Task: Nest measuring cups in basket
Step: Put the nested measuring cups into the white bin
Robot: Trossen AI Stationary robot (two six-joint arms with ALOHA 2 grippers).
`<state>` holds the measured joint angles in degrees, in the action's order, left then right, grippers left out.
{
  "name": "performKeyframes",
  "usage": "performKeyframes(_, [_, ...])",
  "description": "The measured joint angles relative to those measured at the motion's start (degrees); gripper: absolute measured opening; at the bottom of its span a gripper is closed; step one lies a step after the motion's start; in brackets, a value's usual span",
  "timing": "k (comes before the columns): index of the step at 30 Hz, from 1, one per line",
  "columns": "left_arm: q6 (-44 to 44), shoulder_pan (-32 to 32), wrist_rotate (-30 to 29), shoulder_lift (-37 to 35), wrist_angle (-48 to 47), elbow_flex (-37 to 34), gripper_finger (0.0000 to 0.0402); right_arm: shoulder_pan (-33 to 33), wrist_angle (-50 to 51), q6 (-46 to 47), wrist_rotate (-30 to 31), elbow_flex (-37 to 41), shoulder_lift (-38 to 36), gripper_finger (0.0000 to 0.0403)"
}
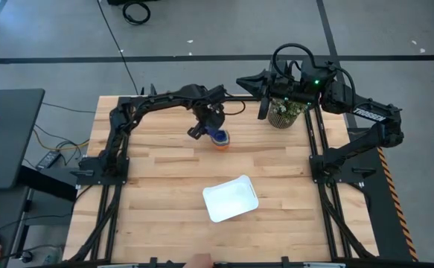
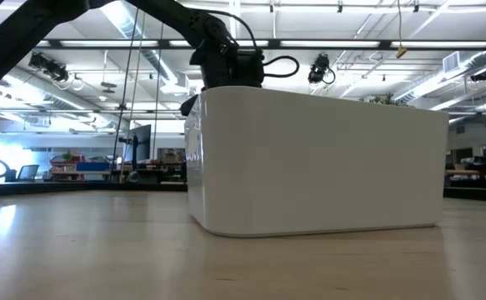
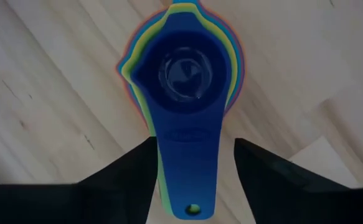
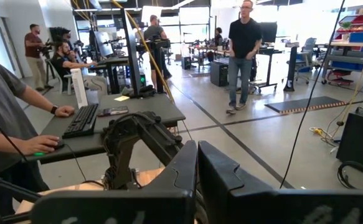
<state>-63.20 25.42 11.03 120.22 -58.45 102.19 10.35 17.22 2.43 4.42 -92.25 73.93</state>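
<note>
The measuring cups [image 3: 184, 74] sit nested in one stack on the table, bright blue on top, with yellow, green and red rims showing around it. In the high view the stack [image 1: 220, 138] stands at the table's far middle. My left gripper [image 3: 193, 146] hangs open just above it, its fingers on either side of the stacked handles [image 3: 187, 180] with a gap showing on one side. The white basket [image 1: 230, 198] rests flat nearer the near edge and hides the cups in the low view [image 2: 318, 158]. My right gripper [image 1: 263, 110] waits shut by the plant pot.
A round woven plant pot [image 1: 285, 112] stands at the far right of the table under the right arm. Bare wood lies between the cup stack and the basket. People and desks show in the room beyond the table.
</note>
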Motion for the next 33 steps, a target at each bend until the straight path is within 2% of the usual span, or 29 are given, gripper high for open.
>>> performKeyframes(8, [-1.56,1.94,4.02,0.22,0.07,-0.02,0.0258,0.00,0.02,-0.01,-0.02,0.00,0.00,0.0022])
performKeyframes(12, [-2.38,2.14,4.09,1.72,-0.10,-0.09,0.0273,0.00,0.00,-0.01,-0.02,0.00,0.00,0.0022])
performKeyframes(33, [-5.45,1.78,1.22,6.17,2.63,-0.09,0.0276,0.00,-0.08,0.01,-0.01,0.00,0.00,0.0022])
